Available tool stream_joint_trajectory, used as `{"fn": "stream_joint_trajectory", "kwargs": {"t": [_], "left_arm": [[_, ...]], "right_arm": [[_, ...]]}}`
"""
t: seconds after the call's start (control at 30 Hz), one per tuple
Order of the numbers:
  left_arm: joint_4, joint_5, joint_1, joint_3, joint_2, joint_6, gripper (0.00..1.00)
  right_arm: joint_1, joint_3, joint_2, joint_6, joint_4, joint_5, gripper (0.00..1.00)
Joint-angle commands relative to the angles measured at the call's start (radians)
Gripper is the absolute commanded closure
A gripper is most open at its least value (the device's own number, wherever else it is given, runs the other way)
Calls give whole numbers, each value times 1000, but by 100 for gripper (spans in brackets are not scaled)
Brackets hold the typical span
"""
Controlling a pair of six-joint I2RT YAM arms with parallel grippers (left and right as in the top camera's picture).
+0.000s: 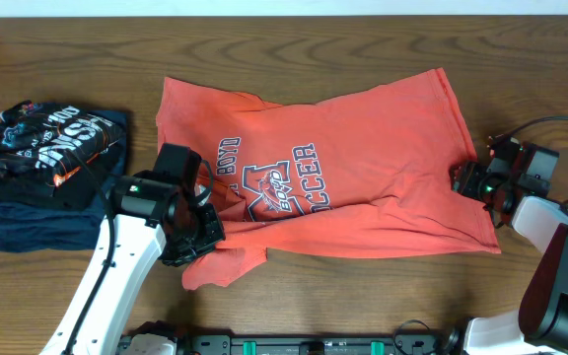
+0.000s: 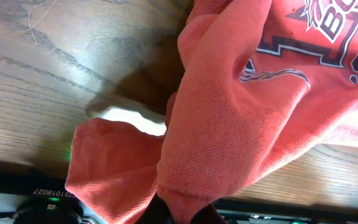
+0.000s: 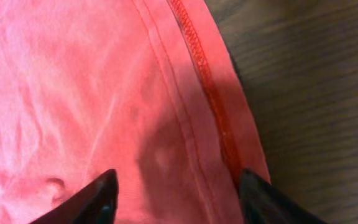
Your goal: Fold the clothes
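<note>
The orange-red T-shirt [image 1: 363,148] lies rumpled across the middle of the table [image 1: 57,39], lettering up (partly creased). The left gripper [image 1: 199,237] is clenched on bunched fabric. The right gripper [image 1: 464,181] is spread astride the hem.

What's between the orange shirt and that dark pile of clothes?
Overhead view: bare table farther back; nearer, the left arm reaching to the shirt.

The left arm [image 1: 116,286] reaches in from the near edge, wrist tipped down. The left gripper [image 1: 193,237] is raised over the table at the shirt's edge, and its jaws seem pinched on a fold. The right arm [image 1: 560,266] comes in low from the right. The right gripper [image 3: 178,193] has its fingers [image 3: 98,196] spread wide apart.
</note>
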Motion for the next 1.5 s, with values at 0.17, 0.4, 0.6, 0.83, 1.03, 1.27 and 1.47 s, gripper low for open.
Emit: {"fn": "stream_joint_trajectory", "kwargs": {"t": [0.17,0.4,0.6,0.83,1.03,1.27,1.47], "left_arm": [[-5,-13,4,8,-7,-1,94],[-5,-13,4,8,-7,-1,94],[-5,-13,4,8,-7,-1,94],[-5,-13,4,8,-7,-1,94],[-5,-13,4,8,-7,-1,94],[-5,-13,4,8,-7,-1,94],[-5,-13,4,8,-7,-1,94]], "right_arm": [[-16,8,20,-8,-1,-21,50],[-21,8,18,1,-1,-14,45],[-31,8,5,7,-1,-23,53],[-31,8,-9,7,-1,-26,59],[-31,8,-10,7,-2,-26,84],[-31,8,-10,7,-5,-25,95],[-44,8,-21,103,19,42,99]]}}
